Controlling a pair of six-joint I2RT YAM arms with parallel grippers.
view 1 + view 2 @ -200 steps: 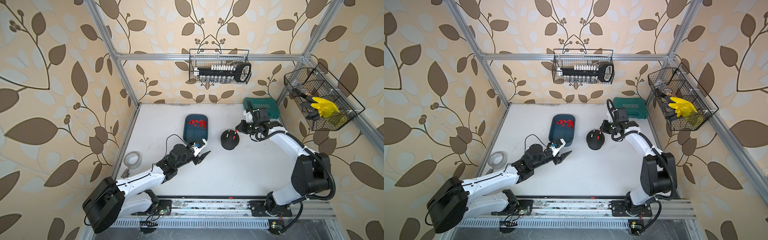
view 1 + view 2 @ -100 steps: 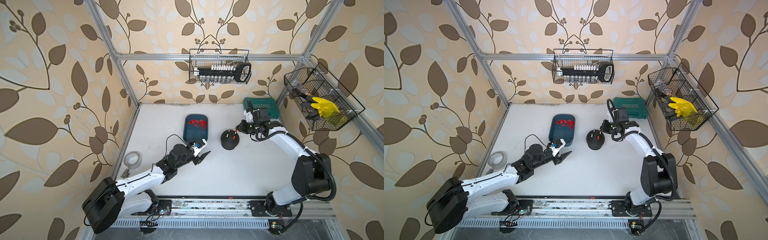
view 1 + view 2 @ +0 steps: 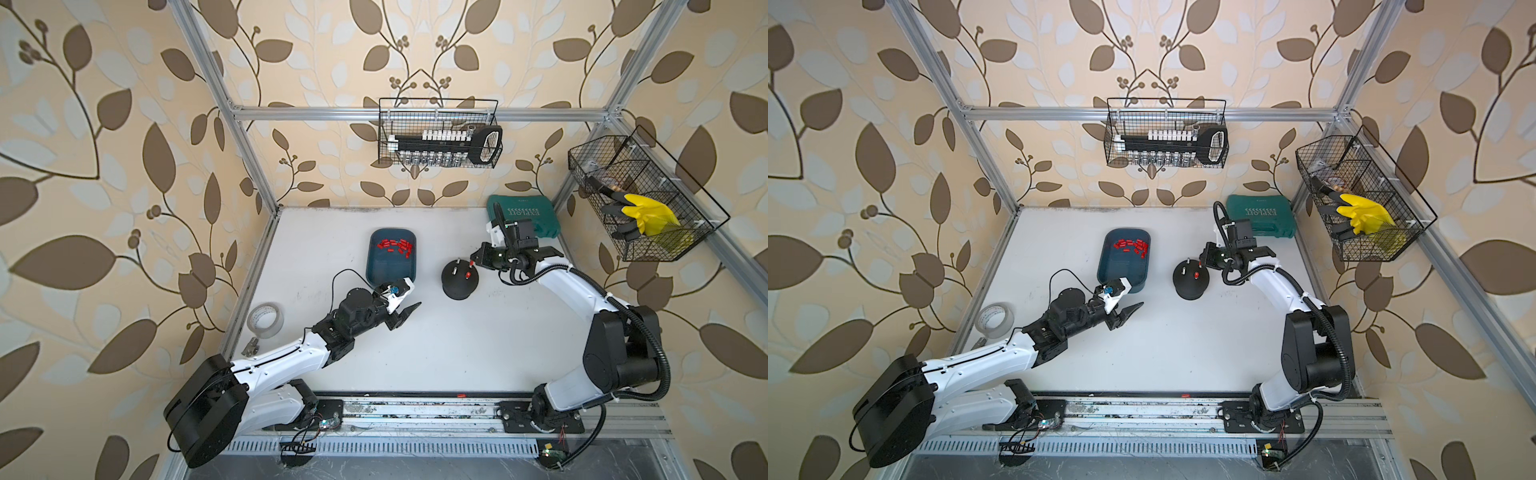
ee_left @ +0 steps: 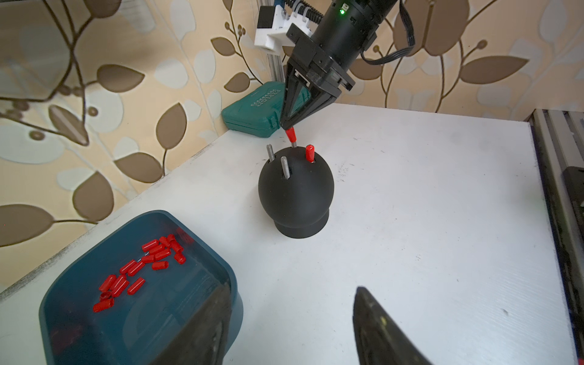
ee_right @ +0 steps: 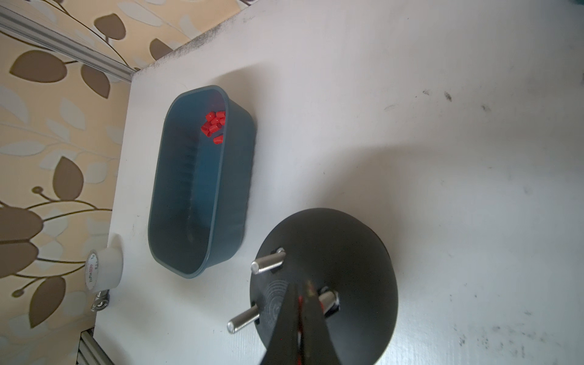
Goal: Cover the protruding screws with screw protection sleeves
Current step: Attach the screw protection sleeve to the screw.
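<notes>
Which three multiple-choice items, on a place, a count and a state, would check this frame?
1. Where do the loose sleeves lie? A. in the blue tray B. on the green case C. in the wire basket
2. How many screws carry no sleeve? A. one B. two C. four
3. The right hand is: A. open over the tray B. shut on a red sleeve at a screw tip C. shut and empty
1 A: the red heap sits inside the tray. 2 B: two bare screws show in the left wrist view. 3 B: it pinches the sleeve on a screw.
</notes>
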